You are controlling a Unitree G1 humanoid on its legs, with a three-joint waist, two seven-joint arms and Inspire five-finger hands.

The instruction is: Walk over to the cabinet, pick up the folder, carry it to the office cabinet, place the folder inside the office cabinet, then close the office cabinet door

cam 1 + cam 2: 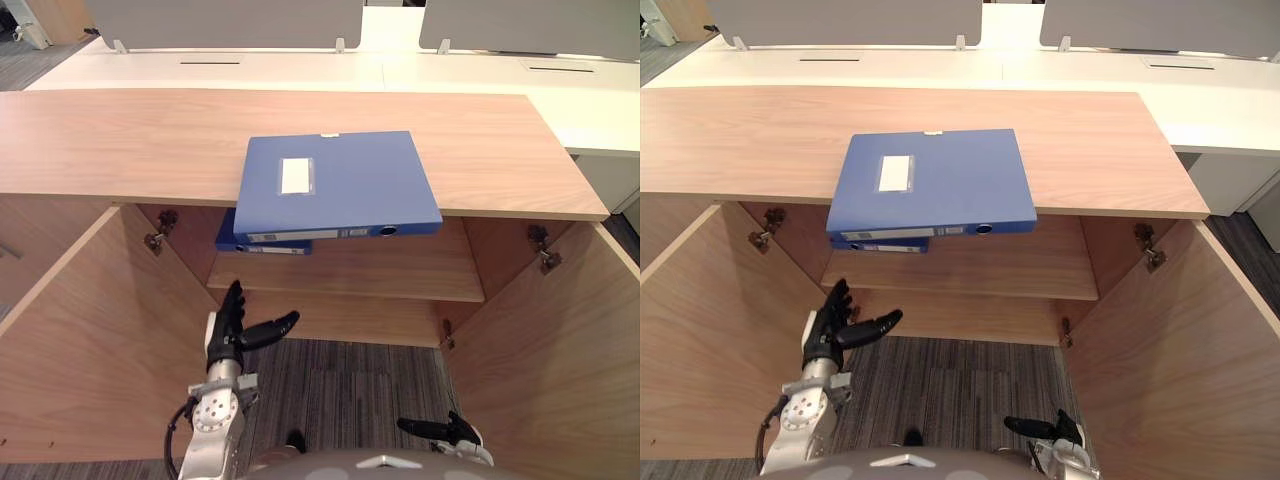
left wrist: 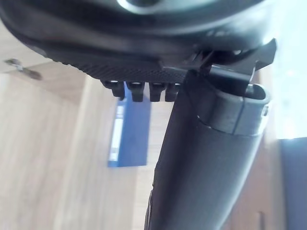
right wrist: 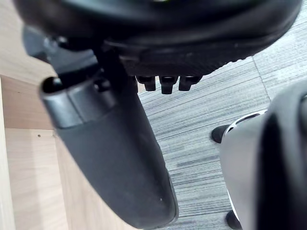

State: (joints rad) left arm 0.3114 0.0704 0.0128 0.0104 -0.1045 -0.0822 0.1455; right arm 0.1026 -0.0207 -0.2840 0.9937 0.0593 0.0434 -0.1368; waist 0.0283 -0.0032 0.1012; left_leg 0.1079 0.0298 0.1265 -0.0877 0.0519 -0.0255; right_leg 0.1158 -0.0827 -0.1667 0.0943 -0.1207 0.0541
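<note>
A blue folder [image 1: 340, 185] lies flat on the wooden cabinet top [image 1: 120, 140], its spine overhanging the front edge. A second blue folder [image 1: 262, 243] rests on the inner shelf [image 1: 400, 270] at the left, and it also shows past my left hand in the left wrist view as a blue folder [image 2: 129, 129]. My left hand [image 1: 232, 330] is raised before the open cabinet, below the shelf, open with fingers straight and thumb spread, holding nothing. My right hand [image 1: 445, 430] hangs low near the right door, open and empty.
Both cabinet doors stand wide open, the left door [image 1: 80, 330] and the right door [image 1: 560, 350] flanking me. Grey striped carpet [image 1: 350, 390] lies between them. White desks [image 1: 300, 65] with grey partition panels [image 1: 220, 20] stand behind the cabinet.
</note>
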